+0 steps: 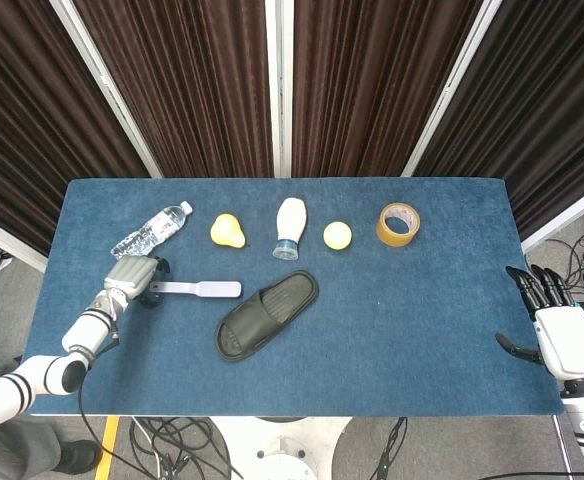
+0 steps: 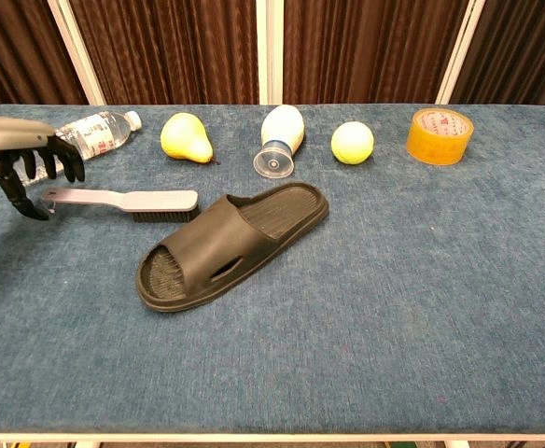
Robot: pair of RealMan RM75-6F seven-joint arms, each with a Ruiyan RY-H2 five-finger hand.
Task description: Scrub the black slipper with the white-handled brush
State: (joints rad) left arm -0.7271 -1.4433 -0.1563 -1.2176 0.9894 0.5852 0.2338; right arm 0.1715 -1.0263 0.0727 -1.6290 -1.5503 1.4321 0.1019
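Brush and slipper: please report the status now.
Left hand open, poised over brush handle end, no grip. Right hand open at the table edge. Slipper untouched beside the brush. Nothing in the way.

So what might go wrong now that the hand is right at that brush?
The left hand is at the very tip of the white-handled brush, so a grip there could let it pivot or slip. The water bottle lies just behind the hand and might get knocked and roll. The black slipper lies loose and may slide when scrubbed.
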